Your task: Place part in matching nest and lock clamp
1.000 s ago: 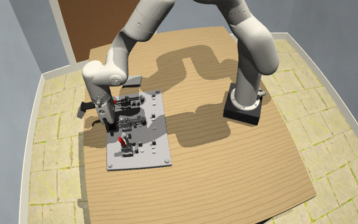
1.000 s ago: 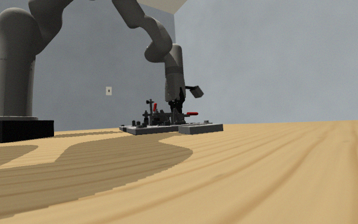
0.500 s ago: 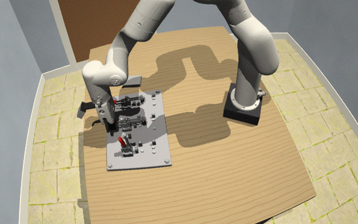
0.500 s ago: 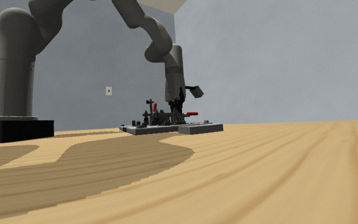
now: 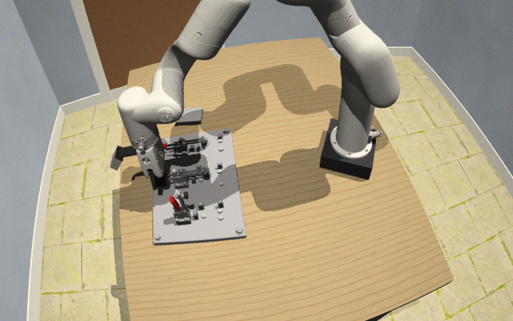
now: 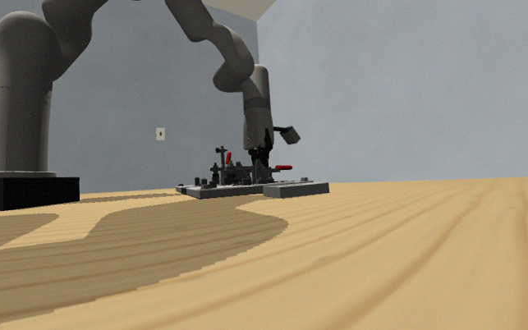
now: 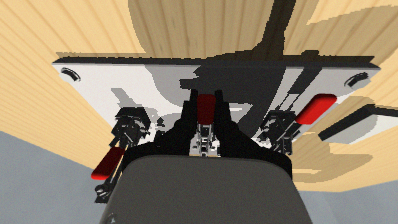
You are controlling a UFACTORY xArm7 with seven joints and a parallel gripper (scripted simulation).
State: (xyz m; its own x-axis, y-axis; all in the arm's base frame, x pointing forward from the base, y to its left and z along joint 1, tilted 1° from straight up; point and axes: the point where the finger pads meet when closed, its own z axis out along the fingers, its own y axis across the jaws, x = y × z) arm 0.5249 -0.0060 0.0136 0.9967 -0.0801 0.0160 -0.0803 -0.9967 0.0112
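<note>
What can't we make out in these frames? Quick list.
- Top view: the middle clamp's handle, hidden under the hand.
- Wrist view: the nests' rest pads, hidden behind the fingers shut on the red handle.
- Exterior view: the part shows edge-on, its width unreadable.
- Top view: the part, partly hidden by the arm.

Matt grey metal fixture plate on grained wooden table (clamp handles glossy red).
</note>
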